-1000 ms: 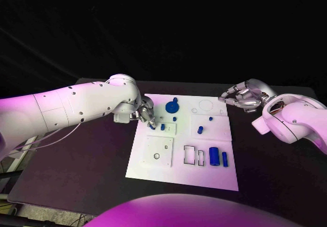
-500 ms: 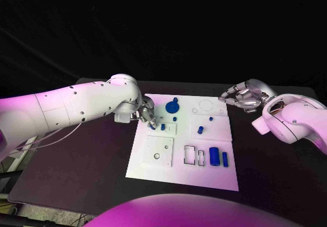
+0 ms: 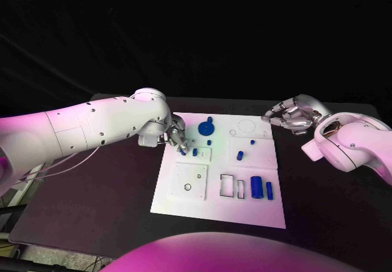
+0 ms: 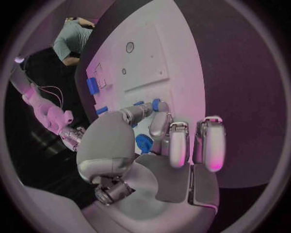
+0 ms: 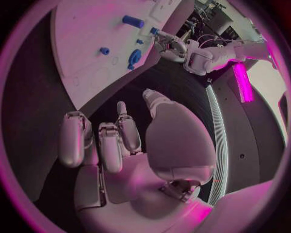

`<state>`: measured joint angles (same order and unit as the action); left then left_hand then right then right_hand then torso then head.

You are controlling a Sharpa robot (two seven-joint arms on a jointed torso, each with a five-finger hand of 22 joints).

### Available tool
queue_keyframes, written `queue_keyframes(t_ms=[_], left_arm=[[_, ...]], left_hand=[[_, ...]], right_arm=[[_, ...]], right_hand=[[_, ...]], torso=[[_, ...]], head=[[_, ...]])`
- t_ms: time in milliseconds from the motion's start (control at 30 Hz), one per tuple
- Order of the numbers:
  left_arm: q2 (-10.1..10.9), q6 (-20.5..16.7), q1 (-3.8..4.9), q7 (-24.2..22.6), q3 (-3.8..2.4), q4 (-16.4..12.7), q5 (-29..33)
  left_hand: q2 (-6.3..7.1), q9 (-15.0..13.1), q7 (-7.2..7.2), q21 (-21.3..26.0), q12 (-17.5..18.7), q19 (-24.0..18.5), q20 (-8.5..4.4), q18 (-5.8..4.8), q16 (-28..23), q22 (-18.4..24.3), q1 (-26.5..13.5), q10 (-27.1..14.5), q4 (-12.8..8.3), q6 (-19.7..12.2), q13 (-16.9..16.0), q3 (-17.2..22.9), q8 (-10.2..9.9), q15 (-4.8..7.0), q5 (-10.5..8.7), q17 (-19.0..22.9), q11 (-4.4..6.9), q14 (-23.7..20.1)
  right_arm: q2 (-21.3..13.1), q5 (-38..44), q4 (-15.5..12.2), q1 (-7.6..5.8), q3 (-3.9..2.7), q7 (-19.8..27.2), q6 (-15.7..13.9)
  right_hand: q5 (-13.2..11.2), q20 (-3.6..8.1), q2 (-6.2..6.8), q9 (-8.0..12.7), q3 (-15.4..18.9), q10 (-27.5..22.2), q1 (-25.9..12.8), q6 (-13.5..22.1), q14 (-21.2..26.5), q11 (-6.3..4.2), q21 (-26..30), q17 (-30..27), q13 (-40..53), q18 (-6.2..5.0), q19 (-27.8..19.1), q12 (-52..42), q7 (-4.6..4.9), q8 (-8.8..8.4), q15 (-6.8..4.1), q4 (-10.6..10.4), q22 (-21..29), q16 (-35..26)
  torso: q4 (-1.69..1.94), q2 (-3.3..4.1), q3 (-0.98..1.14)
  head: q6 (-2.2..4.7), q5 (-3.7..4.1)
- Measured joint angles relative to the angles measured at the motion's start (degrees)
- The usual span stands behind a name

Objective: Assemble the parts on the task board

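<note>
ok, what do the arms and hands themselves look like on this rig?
Both arms are glossy white rounded shells with small dark screw dots; the left arm trails a thin pale cable along its underside. The right arm shows a dark round opening near the wrist. The left hand and right hand are silver metal, many-fingered, with pale rounded finger segments.

A robotics lab is suggested by a black table (image 3: 98, 204), dark curtained backdrop, and cabled equipment racks (image 5: 209, 9) seen beyond.

No text, label, brand, number or sign can be read anywhere. The task board (image 3: 219, 187) carries only outlined shapes and holes, with no lettering that can be made out.
</note>
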<state>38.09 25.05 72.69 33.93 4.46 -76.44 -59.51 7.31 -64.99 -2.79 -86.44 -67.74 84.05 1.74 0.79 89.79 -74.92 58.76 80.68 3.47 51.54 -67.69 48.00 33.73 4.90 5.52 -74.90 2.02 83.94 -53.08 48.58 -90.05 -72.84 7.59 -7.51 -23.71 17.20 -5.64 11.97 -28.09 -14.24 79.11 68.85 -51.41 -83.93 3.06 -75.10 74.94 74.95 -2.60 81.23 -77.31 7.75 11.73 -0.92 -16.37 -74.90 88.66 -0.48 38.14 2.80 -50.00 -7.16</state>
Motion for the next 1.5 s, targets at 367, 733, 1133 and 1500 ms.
queue_keyframes(t_ms=[367,733,1133,1500], left_arm=[[-0.5,-0.1,0.02,1.0,0.04,0.4,0.7],[-0.6,-0.6,-0.02,1.5,0.07,0.6,1.5],[-0.6,-1.0,-0.01,2.0,0.16,1.1,2.1],[-0.6,-1.2,0.01,2.3,0.18,1.2,2.2]], left_hand=[[0.0,-0.1,0.03,0.0,0.0,0.0,0.0,0.0,0.0,0.0,0.0,0.0,0.0,0.3,0.0,0.0,0.0,0.0,0.32,0.0,-0.01,0.0],[-0.51,0.8,0.16,0.0,0.0,0.0,0.0,0.0,0.0,0.0,-0.6,0.0,-0.1,0.4,0.6,-0.1,-1.3,0.0,-2.01,0.0,-0.01,0.0],[2.37,2.6,0.97,0.0,0.0,0.0,0.0,0.0,0.0,0.0,-5.0,-0.3,-1.6,1.2,0.7,-1.3,-2.8,0.0,-2.29,0.0,0.34,0.0],[3.05,2.9,1.09,0.0,0.2,0.0,0.0,0.0,0.0,0.0,-6.1,-0.3,-0.5,1.4,0.8,-2.8,-3.2,0.0,-2.49,0.0,0.33,0.0]], right_arm=[[0.0,0.1,0.0,0.0,0.0,0.0,0.0],[0.0,0.6,0.0,0.02,0.0,0.0,0.0],[0.0,0.8,0.0,0.07,0.0,0.0,0.0],[0.0,0.9,0.1,0.11,0.0,0.0,0.0]], right_hand=[[0.0,0.0,0.0,0.0,0.0,0.0,0.0,0.0,0.0,0.0,0.0,0.0,0.0,0.0,0.0,0.0,0.0,0.0,0.0,0.0,0.0,0.0],[0.0,0.0,0.0,0.0,0.0,0.0,0.0,0.0,0.0,0.0,0.0,0.0,0.0,0.0,0.0,0.2,0.0,0.0,0.0,0.0,0.0,0.0],[0.0,-0.02,0.0,0.0,0.0,0.0,0.0,0.0,0.0,0.01,0.2,0.0,0.0,0.0,0.0,0.2,0.0,0.0,0.0,0.0,0.0,0.0],[0.0,-0.21,0.01,0.0,0.2,-0.2,0.0,0.2,0.0,0.21,0.2,0.0,0.0,0.0,-0.2,0.2,-0.21,0.0,0.0,-0.2,0.0,0.0]], torso=[[0.01,-0.03,0.0],[0.05,-0.09,0.02],[0.04,-0.09,0.03],[0.05,-0.02,0.02]], head=[[0.0,0.13],[0.0,0.18],[0.0,0.22],[0.0,0.26]])
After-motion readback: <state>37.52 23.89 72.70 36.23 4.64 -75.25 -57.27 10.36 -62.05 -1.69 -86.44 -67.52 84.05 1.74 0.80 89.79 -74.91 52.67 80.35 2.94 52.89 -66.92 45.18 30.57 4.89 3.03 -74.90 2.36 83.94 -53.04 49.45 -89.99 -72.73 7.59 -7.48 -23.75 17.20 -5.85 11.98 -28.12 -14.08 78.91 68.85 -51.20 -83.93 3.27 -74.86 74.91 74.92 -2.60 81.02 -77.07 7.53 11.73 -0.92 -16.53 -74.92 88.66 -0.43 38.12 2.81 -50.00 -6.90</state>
